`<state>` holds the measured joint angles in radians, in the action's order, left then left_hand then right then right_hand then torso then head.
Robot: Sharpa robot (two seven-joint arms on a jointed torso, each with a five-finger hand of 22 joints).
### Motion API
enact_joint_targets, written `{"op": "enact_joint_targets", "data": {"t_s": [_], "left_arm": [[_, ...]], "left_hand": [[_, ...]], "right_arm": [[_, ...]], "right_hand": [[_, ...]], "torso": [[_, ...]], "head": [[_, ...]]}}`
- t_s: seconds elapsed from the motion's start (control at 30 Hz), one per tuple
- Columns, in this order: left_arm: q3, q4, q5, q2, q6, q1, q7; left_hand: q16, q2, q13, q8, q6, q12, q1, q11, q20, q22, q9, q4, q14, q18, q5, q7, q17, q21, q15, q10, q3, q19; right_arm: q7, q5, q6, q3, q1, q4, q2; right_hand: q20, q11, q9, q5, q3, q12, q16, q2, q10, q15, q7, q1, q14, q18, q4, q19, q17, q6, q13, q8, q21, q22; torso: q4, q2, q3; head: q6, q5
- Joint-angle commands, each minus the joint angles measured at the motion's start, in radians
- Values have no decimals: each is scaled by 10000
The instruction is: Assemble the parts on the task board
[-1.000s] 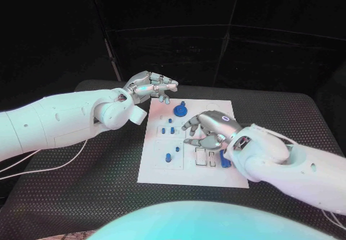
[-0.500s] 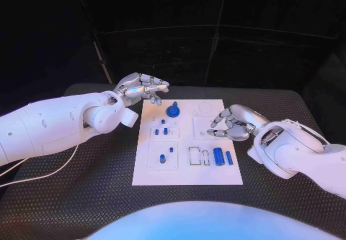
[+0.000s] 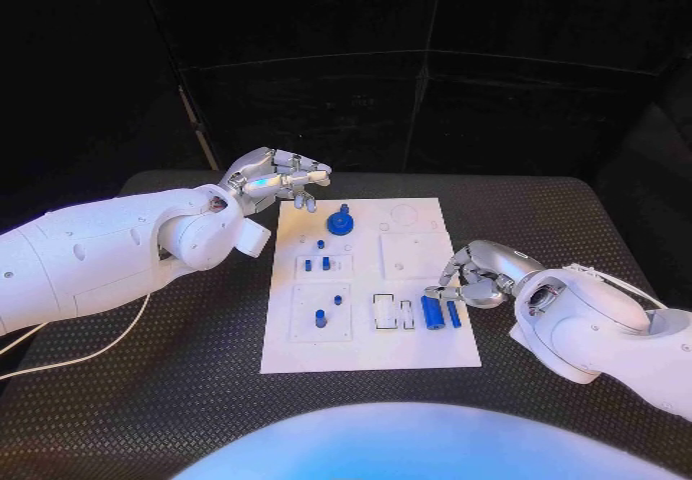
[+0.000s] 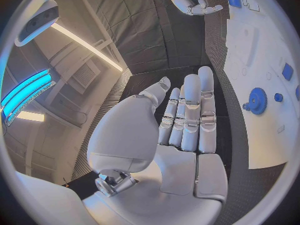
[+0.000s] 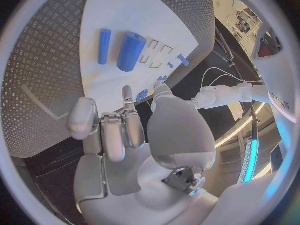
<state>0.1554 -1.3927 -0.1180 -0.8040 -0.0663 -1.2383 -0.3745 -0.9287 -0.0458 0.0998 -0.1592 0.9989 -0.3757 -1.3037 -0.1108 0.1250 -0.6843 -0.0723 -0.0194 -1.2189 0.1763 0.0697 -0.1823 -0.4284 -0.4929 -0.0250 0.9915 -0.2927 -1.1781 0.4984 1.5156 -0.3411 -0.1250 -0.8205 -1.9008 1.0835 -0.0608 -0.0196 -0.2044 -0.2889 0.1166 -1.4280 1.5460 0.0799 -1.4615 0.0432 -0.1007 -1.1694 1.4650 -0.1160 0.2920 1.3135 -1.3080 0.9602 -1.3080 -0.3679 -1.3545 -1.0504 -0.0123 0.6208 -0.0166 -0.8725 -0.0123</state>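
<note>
On the black table (image 3: 173, 360) lies the white task board (image 3: 368, 345), its long side running near to far; along its near half, towards the right edge, a thick blue cylinder (image 3: 433, 314) and a thin blue cylinder (image 3: 454, 313) lie side by side, just right of two empty rectangular slots (image 3: 395, 311); left of those slots two small blue pegs (image 3: 320, 318) stand in a square panel. The right hand (image 3: 469, 275) hovers at the board's right edge, just beyond the two cylinders, fingers curled inward and close together with nothing between them; the right wrist view shows the cylinders (image 5: 130, 51) lying free on the board, apart from its fingertips (image 5: 127, 93). Farther up the board, two more small blue pegs (image 3: 316, 264) stand in a panel on the left, and beyond them a blue gear with a knob (image 3: 340, 222) sits near the far edge. The left hand (image 3: 283, 176) hangs over the board's far left corner, fingers stretched out and pressed side by side, holding nothing; the left wrist view shows the gear (image 4: 257, 101) well clear of those fingers (image 4: 197, 110).
</note>
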Motion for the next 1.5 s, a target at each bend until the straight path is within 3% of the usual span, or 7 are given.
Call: {"op": "enact_joint_targets", "data": {"t_s": [0.03, 0.23, 0.4, 0.53, 1.07, 1.33, 1.5], "left_arm": [[0, -3, 1, -4, 112, -14, -60], [10, 0, 1, -13, 119, -13, -60], [15, 4, 1, -13, 127, -13, -57], [18, -5, 1, -13, 134, -13, -58], [20, -30, 1, -29, 146, -13, -58], [20, -48, 1, -51, 150, -14, -49], [20, -58, 1, -60, 163, -15, -43]], "left_hand": [[33, 61, 1, -58, -79, -48, -1, -11, 25, 13, 5, 3, 44, 60, -47, 13, 13, 33, -19, -78, 40, -20], [35, 74, 3, -66, -76, -58, -13, -9, 25, 20, 3, 0, 45, 61, -47, 16, 15, 39, -18, -81, 40, -23], [35, 74, 3, -66, -76, -58, -13, -9, 25, 20, 3, 0, 45, 61, -47, 16, 15, 39, -18, -81, 40, -23], [36, 79, 4, -73, -75, -68, 8, -14, 27, 28, 1, 17, 46, 59, -53, 12, 18, 47, -21, -88, 61, -25], [36, 79, 4, -73, -75, -68, 8, -14, 27, 28, 1, 17, 46, 59, -53, 12, 18, 47, -21, -88, 61, -25], [37, 80, 5, -78, -77, -77, 26, -16, 29, 36, 1, 31, 47, 59, -55, 11, 20, 54, -24, -95, 80, -28], [37, 80, 5, -78, -77, -77, 26, -16, 29, 36, 1, 31, 47, 59, -55, 11, 20, 54, -24, -95, 80, -28]], "right_arm": [[584, 764, 538, 3, 61, 44, -35], [625, 971, 741, 21, 154, 121, -170], [649, 998, 925, 220, 181, 162, -280], [700, 970, 1031, 301, 193, 258, -419], [763, 1021, 1331, 338, 242, 689, -948], [794, 1017, 1522, 341, 357, 846, -1122], [817, 992, 1343, 341, 391, 819, -1120]], "right_hand": [[-26, 0, -21, 46, 48, -47, 52, -5, -143, 37, 22, 93, 948, 197, 4, 62, -2099, -58, -662, -75, -45, -8], [-25, 2, -32, 67, 68, -37, 55, -6, -136, 39, 24, 91, 950, 199, 1, 67, -2107, -64, -653, -94, -50, -23], [-23, 6, -57, 90, 97, -51, 56, -42, -146, 42, 30, 109, 950, 201, 7, 69, -2110, -66, -685, -135, -54, -36], [-22, 11, -78, 98, 115, -57, 58, -75, -151, 44, 37, 115, 951, 204, 3, 72, -2115, -62, -701, -170, -60, -50], [-8, 26, -242, -94, 163, -16, 58, -419, -137, 58, 50, -411, 950, 203, -94, 48, -2118, -195, -744, -421, -60, -63], [-10, 21, -339, -142, 126, 62, 39, -765, -100, 55, 42, -943, 941, 194, -194, 5, -2075, -282, -718, -571, -35, -18], [-6, 30, -398, -633, 127, 82, 44, -915, -105, 62, 49, -1271, 944, 196, -312, 11, -2090, -272, -742, -672, -42, -42]], "torso": [[-17, 2, 5], [2, 3, -1], [11, 8, 2], [-2, 18, 1], [-2, 18, -1], [-15, 8, -3], [14, -8, -4]], "head": [[-2, -12], [-2, 3], [-2, -14], [-2, 7], [-2, -26], [-2, -31], [-2, -38]]}}
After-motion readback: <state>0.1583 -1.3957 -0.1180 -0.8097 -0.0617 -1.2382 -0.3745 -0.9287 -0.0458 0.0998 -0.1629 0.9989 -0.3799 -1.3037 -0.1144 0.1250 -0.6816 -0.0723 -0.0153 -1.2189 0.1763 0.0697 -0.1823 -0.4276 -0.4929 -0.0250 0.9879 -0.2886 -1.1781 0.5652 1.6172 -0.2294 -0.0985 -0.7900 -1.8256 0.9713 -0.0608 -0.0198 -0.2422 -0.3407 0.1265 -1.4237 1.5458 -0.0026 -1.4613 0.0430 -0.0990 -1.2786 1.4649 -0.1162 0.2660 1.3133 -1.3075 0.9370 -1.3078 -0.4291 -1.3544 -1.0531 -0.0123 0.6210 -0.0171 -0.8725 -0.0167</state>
